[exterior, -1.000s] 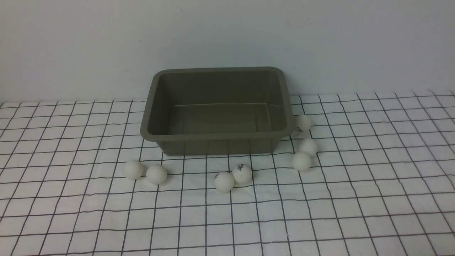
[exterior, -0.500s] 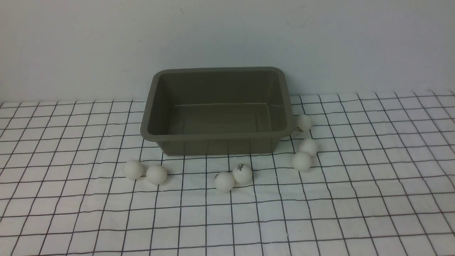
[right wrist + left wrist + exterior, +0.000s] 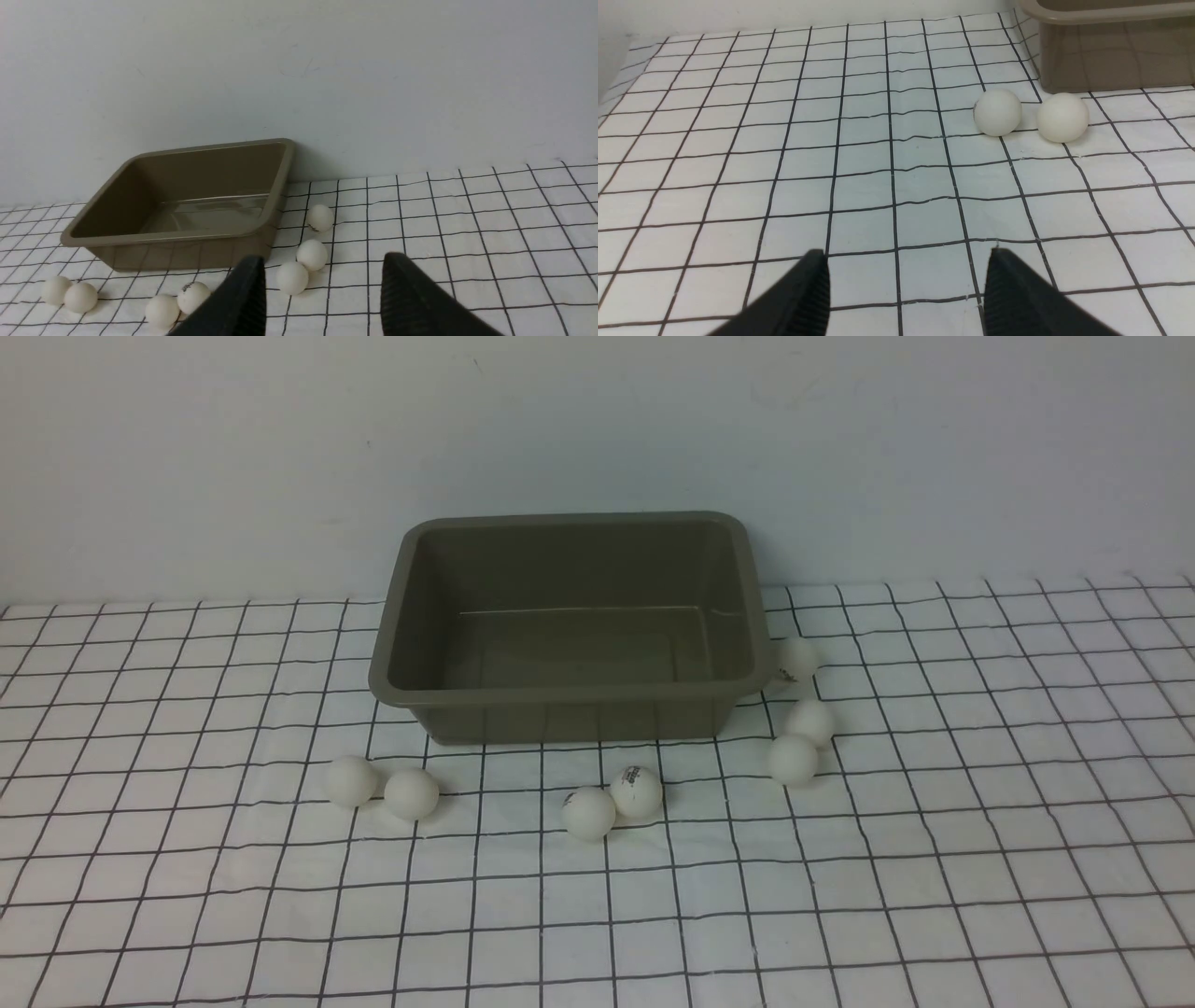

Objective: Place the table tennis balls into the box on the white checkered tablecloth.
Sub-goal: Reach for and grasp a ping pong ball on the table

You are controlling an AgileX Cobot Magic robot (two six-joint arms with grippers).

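1. From the front neither arm shows, just the box (image 3: pixel 560 693) on the cloth (image 3: pixel 934 859), its far side near the wall (image 3: pixel 597 420) and nothing inside it.
2. Only the left wrist view shows the left gripper (image 3: pixel 906 255). Its jaws are wide, with bare cloth between them. Beyond it lie two balls (image 3: pixel 997 112) side by side, just off one corner of the box, and that view catches no more of them.
3. Only the right wrist view shows the right gripper (image 3: pixel 323 257). Its jaws stand apart and hold nothing. Past it the whole box and every ball are in sight.
4. The count is one box and seven balls, all on the cloth outside the box.
5. Around the box:
   - Two sit near its front left corner, almost touching each other.
   - Two touch each other before the middle of its front wall, one with a dark print.
   - Three trail along its right end, the farthest right up at the rim — touching or not, I cannot tell.
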